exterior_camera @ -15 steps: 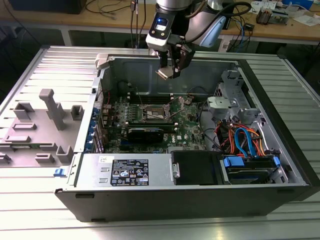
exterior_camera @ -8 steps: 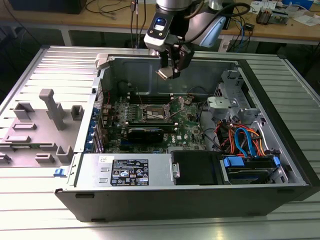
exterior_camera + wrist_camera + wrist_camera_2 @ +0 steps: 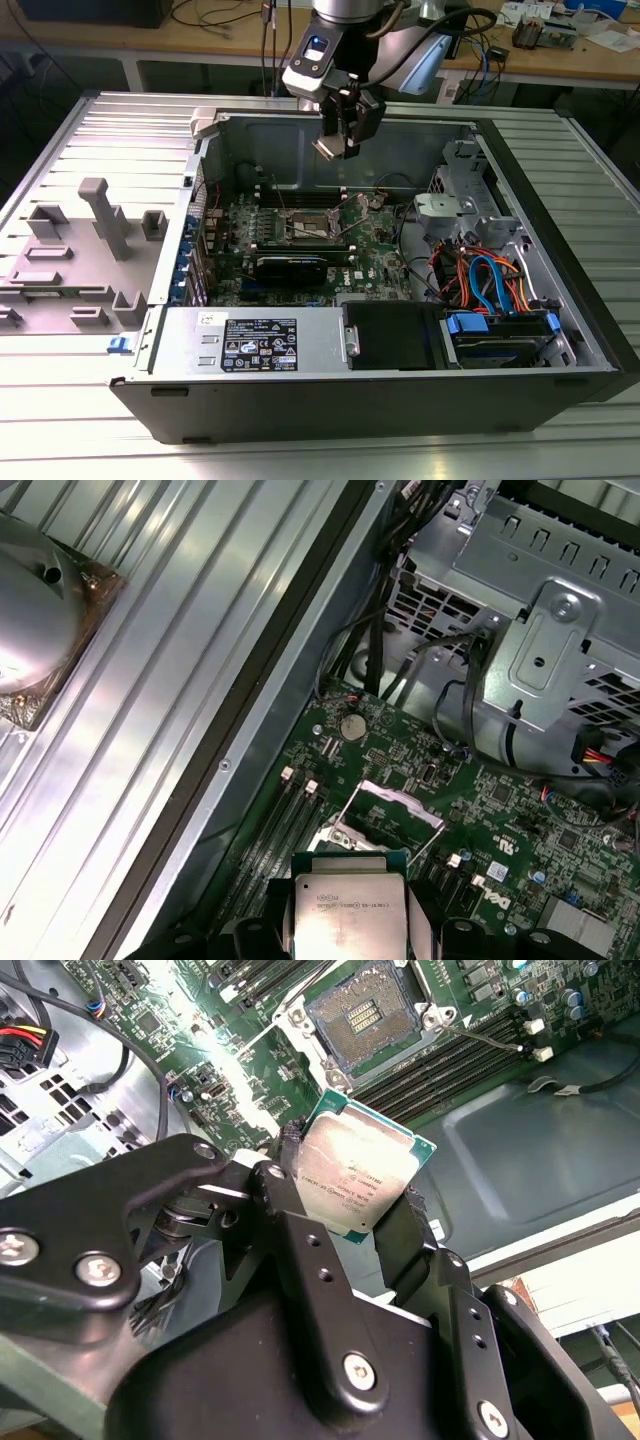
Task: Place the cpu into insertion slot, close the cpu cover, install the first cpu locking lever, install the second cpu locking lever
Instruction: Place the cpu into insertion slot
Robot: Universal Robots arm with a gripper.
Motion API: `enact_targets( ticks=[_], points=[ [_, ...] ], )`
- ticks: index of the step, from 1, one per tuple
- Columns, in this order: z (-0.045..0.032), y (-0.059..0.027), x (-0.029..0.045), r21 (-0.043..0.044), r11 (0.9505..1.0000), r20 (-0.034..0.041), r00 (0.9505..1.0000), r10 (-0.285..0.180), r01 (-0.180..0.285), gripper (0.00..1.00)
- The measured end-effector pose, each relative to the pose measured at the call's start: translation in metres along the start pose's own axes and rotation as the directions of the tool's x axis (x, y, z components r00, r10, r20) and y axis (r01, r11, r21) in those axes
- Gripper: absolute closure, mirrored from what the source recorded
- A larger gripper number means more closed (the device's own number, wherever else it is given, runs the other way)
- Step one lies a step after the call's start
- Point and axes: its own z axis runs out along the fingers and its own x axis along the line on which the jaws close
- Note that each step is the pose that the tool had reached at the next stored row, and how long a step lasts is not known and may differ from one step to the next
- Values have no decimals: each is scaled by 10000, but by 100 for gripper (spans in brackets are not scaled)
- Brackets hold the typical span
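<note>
The gripper (image 3: pixel 337 142) hangs above the open computer case (image 3: pixel 400 405), its two black fingers (image 3: pixel 290 1195) clamped on opposite edges of the cpu (image 3: pixel 360 1175). In both wrist views the chip sits between the fingertips with its dull metal top facing the camera and its green edge showing around it. It is held clear of the board, well above the socket.

Below it, on the green motherboard (image 3: pixel 385 250), the insertion slot (image 3: pixel 365 1015) lies open, its dark contact field exposed inside the silver rim. In the first wrist view the cpu cover (image 3: pixel 400 805) stands tilted up from one edge of the socket. A thin wire locking lever (image 3: pixel 480 1035) sticks out beside the slot, over the long memory slots (image 3: pixel 450 1065).

The case lies on its side with its panel off. Along with the motherboard it holds a silver power supply (image 3: pixel 260 342) against the near wall, a metal drive cage (image 3: pixel 460 190) at the exterior view's right, and a bundle of orange and blue cables (image 3: pixel 490 280) next to that cage. The case rests on a ribbed metal table (image 3: pixel 60 410). On the table, at the exterior view's left, sits a grey fixture tray (image 3: pixel 90 240) with upright blocks.
</note>
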Motion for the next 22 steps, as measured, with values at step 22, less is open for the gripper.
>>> enact_targets(
  ticks=[22],
  points=[
    [0,-59,32,-1,10000,0,10000,1,-1,46]
  ],
)
